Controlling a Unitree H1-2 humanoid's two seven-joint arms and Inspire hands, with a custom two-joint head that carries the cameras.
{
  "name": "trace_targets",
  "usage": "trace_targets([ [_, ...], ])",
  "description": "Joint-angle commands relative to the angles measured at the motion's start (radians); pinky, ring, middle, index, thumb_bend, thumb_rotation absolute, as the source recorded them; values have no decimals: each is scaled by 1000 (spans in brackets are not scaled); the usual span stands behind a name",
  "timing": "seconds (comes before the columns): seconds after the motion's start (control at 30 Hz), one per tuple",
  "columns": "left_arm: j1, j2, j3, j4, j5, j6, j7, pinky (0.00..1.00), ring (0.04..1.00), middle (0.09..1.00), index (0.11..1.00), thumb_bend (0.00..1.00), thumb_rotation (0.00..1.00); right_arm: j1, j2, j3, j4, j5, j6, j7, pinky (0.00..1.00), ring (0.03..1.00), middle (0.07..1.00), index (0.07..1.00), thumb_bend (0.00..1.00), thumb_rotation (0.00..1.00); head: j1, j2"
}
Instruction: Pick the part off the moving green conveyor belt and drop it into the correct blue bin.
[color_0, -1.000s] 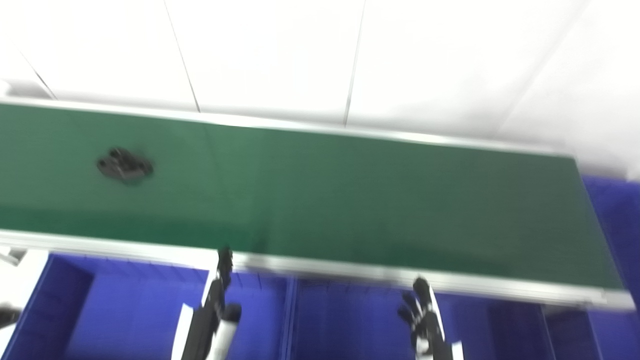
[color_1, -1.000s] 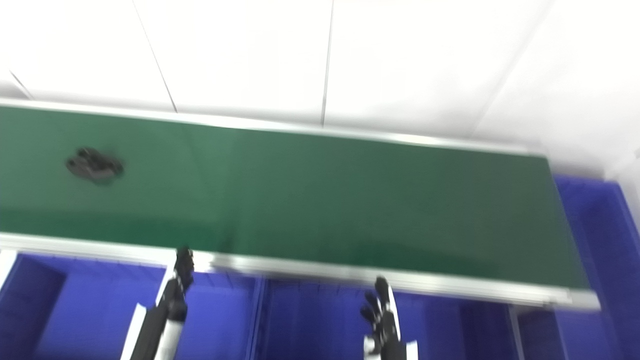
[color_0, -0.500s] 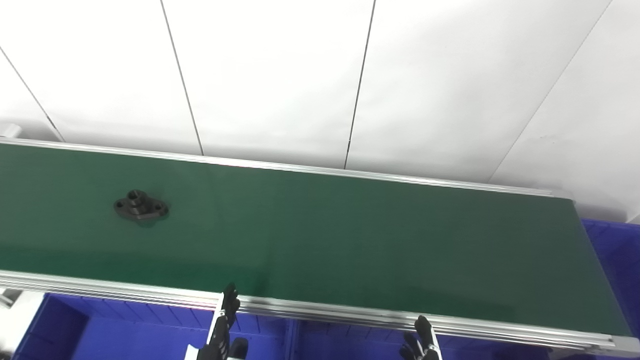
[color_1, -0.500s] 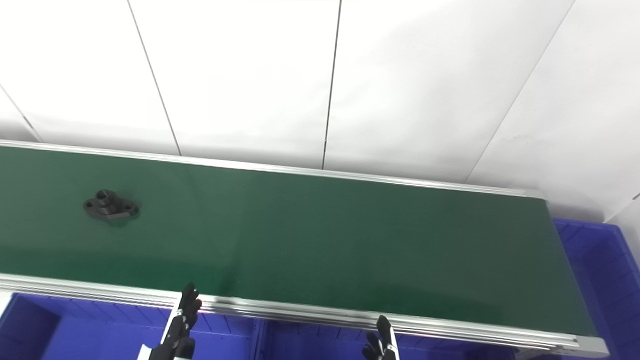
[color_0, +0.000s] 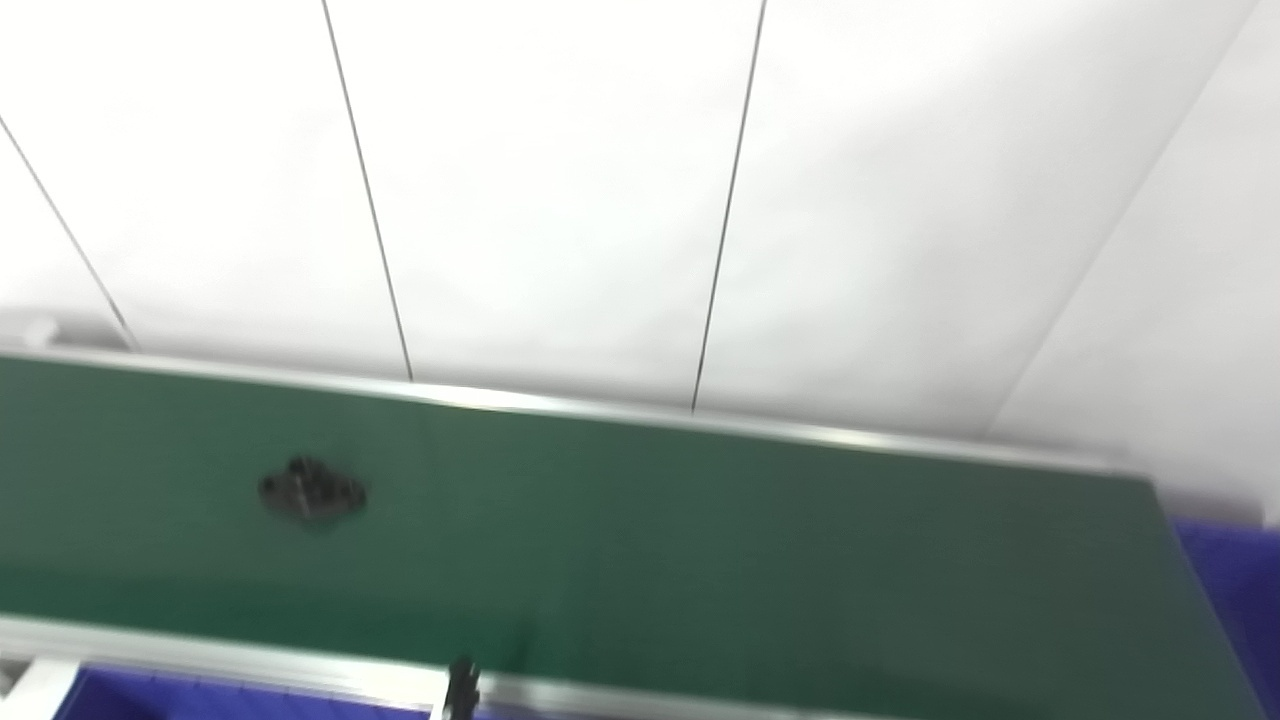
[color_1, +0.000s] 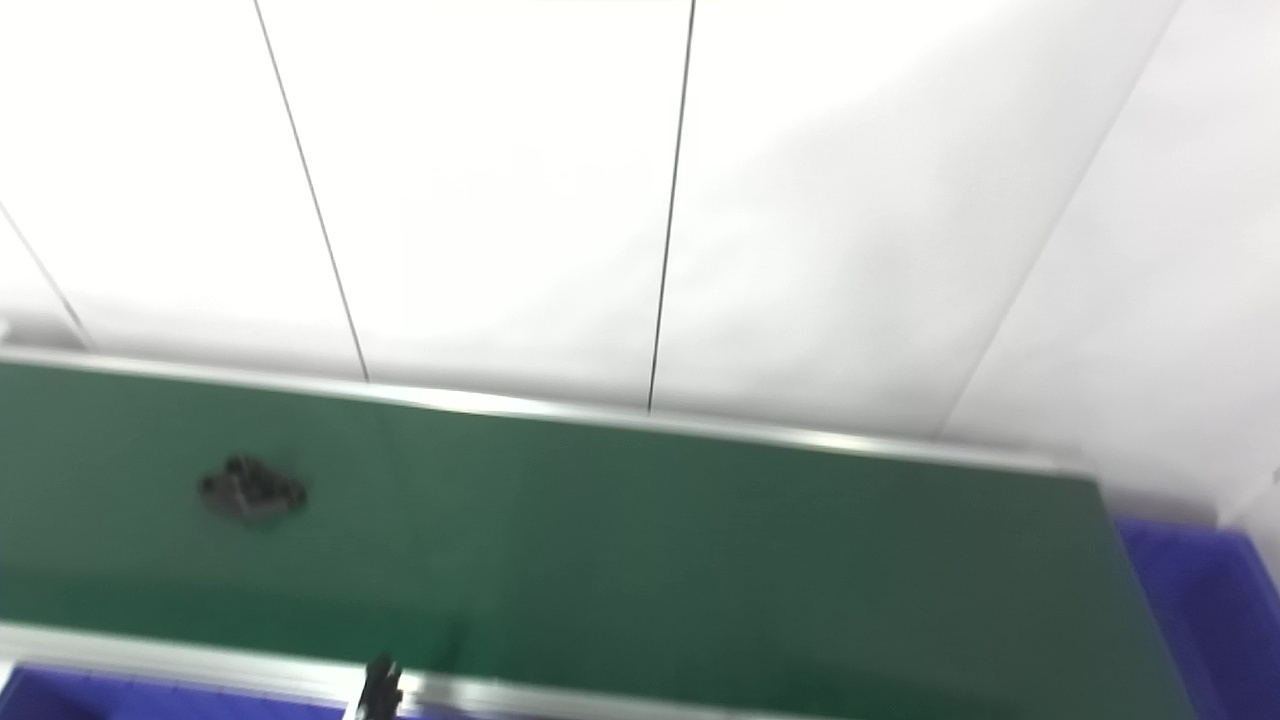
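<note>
Only the tip of my left hand (color_0: 461, 688) peeks up at the bottom, right by the near edge of the green belt (color_0: 700, 560).

I see just dark fingertips there, in front of the shiny metal rail (color_1: 200, 655), so I cannot tell if my fingers are apart or together, and I cannot tell if they touch the rail. They hold nothing that I can see. My right hand is out of the picture. The small black part (color_0: 312, 492) lies flat on the belt, off to the left and well away from my fingertips. It looks blurry. A bit of one blue bin (color_1: 1195, 590) shows past the right end of the belt, and a thin strip of blue bin (color_1: 120, 690) shows under the rail. I cannot see inside them.
</note>
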Motion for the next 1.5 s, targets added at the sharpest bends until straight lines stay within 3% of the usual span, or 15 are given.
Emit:
trace_targets([
  [0.0,24,-22,-8,-27,29,-59,27,1000,949,975,1000,498,1000,17,-14,0,-58,26,-62,21,907,945,983,1000,809,1000,1,1],
  [0.2,40,-41,-21,-4,67,-113,90,1000,924,951,1000,475,1000,20,-50,3,-116,9,-62,18,858,919,979,1000,803,1000,10,16],
  [0.37,49,-43,-31,-31,79,-101,91,1000,935,955,1000,494,1000,8,-37,1,-168,-39,-62,-4,851,908,964,1000,846,1000,34,66],
  [0.4,49,-43,-32,-44,84,-90,85,1000,929,955,1000,509,1000,1,-32,-4,-187,-51,-60,1,866,914,964,1000,855,991,45,110],
  [0.47,51,-35,-40,-81,86,-51,65,1000,921,954,1000,516,1000,-15,-22,-15,-228,-89,-37,7,882,917,956,1000,860,954,53,161],
  [0.57,56,-26,-53,-135,69,3,40,1000,957,973,1000,468,1000,-59,-10,-30,-268,-148,-25,15,888,913,940,987,860,927,57,192],
  [0.63,55,-18,-60,-170,63,48,22,1000,963,977,1000,501,1000,-105,-6,-45,-266,-203,-46,8,858,898,925,983,856,955,58,231],
  [0.7,55,-10,-64,-194,56,79,8,1000,970,983,1000,533,1000,-142,-4,-51,-276,-227,-29,17,859,894,914,984,903,982,58,236],
  [0.8,59,-11,-70,-210,46,101,6,1000,972,985,1000,541,1000,-194,-8,-52,-303,-253,21,47,877,900,911,986,987,970,59,241],
  [0.9,60,-10,-76,-217,48,107,5,1000,972,989,1000,520,1000,-258,-21,-53,-341,-318,74,97,856,901,911,987,974,937,68,244],
  [0.97,58,-11,-81,-217,54,104,6,1000,971,988,1000,518,1000,-305,-12,-54,-383,-423,154,147,812,893,921,989,935,877,71,245],
  [1.1,51,-16,-92,-215,57,110,6,1000,969,982,1000,508,1000,-390,-7,-49,-454,-580,337,278,855,922,946,995,880,766,92,244],
  [1.17,46,-23,-97,-211,53,113,7,1000,973,980,1000,499,1000,-431,-6,-49,-458,-637,388,315,813,905,935,971,878,718,105,242],
  [1.3,44,-47,-109,-192,68,102,27,1000,942,961,1000,472,989,-545,0,-40,-388,-729,469,366,771,887,920,953,899,683,125,232],
  [1.47,34,-52,-118,-177,79,102,33,1000,925,960,1000,461,998,-646,2,-25,-292,-755,497,361,748,869,898,935,923,655,131,224],
])
